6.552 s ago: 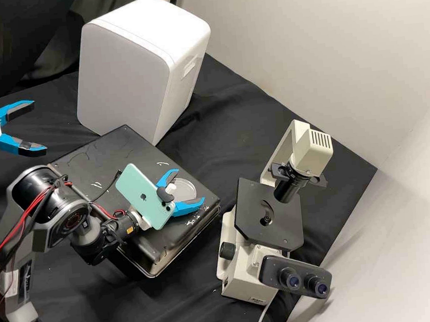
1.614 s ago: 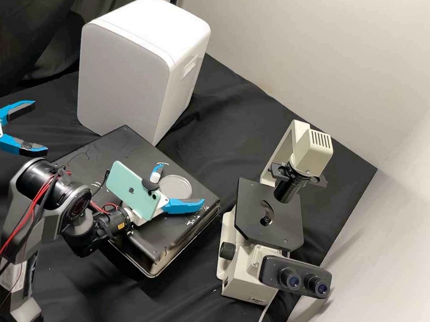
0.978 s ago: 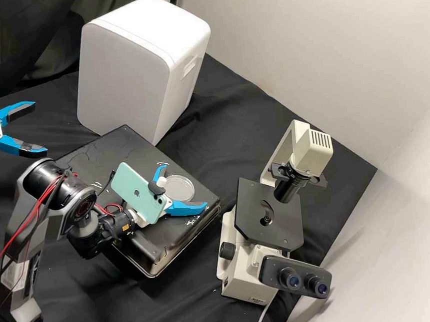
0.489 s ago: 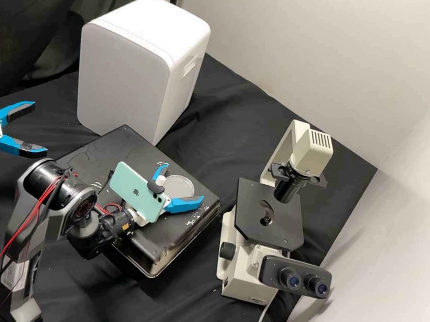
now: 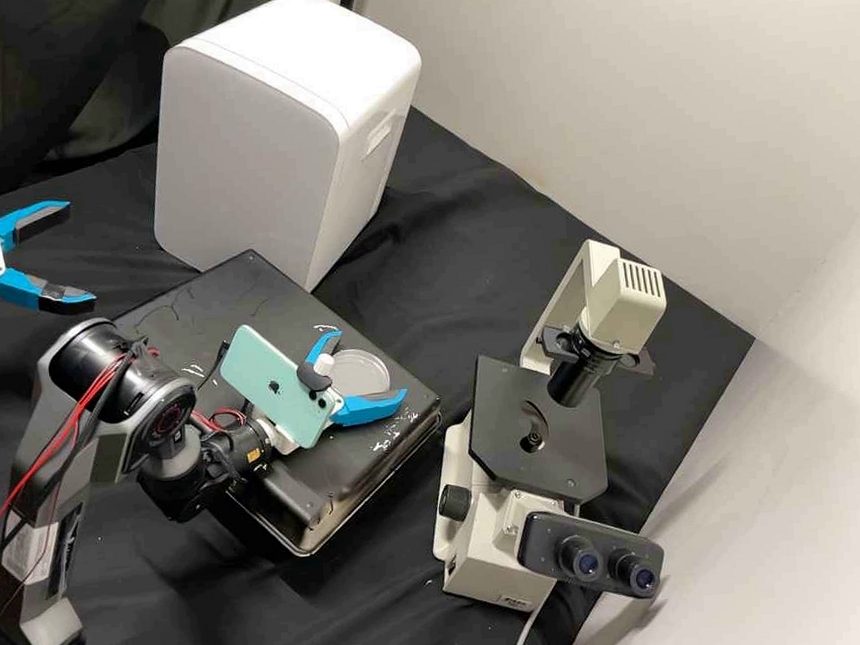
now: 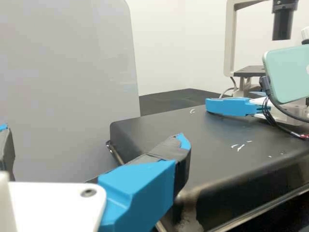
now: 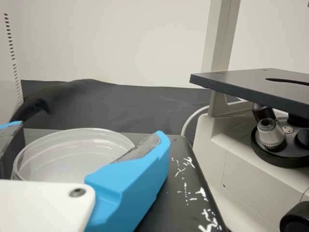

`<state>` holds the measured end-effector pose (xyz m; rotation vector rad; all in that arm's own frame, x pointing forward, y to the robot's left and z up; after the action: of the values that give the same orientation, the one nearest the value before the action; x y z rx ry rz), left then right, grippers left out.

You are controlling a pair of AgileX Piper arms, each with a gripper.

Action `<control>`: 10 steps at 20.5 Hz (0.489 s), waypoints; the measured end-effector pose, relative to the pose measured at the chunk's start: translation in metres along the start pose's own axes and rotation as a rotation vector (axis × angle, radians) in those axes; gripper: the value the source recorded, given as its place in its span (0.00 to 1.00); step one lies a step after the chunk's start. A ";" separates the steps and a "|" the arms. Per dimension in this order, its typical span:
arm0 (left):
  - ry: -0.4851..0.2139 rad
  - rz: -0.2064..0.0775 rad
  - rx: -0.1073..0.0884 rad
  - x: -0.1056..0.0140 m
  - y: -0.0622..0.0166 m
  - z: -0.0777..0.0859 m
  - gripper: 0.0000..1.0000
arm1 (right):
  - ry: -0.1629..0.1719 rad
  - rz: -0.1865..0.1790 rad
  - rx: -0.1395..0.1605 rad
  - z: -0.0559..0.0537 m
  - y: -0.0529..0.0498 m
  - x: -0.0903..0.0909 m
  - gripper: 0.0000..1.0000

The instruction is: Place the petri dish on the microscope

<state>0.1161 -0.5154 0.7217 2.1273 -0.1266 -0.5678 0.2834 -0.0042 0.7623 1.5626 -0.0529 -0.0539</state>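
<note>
R gripper (image 5: 369, 370) low over black slab (image 5: 197, 303), wrist approx level, fingers apart. L gripper (image 5: 77, 251) off slab's left side, well apart, fingers spread wide.

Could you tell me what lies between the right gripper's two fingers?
The petri dish, resting on the black tray, lies between the right gripper's fingers; the right wrist view shows it.

surface (image 5: 462, 229): black cloth, creased | white box (image 5: 272, 125): upright, toward the far edge | black slab (image 5: 208, 312): flat, mid-surface, just in front of the box | microscope (image 5: 489, 538): near the right edge, beside the slab
</note>
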 end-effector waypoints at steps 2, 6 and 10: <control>0.000 0.000 0.000 0.000 0.0000 0.000 1.00 | -0.001 0.001 0.007 0.000 0.000 0.000 0.00; 0.000 0.000 0.000 0.000 0.0000 0.000 1.00 | 0.007 -0.004 0.010 0.001 0.002 -0.001 0.00; 0.000 0.000 0.000 0.000 0.0000 0.000 1.00 | 0.003 0.012 0.020 0.000 0.015 -0.007 0.00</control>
<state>0.1161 -0.5154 0.7217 2.1273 -0.1266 -0.5678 0.2768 -0.0034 0.7773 1.5822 -0.0604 -0.0420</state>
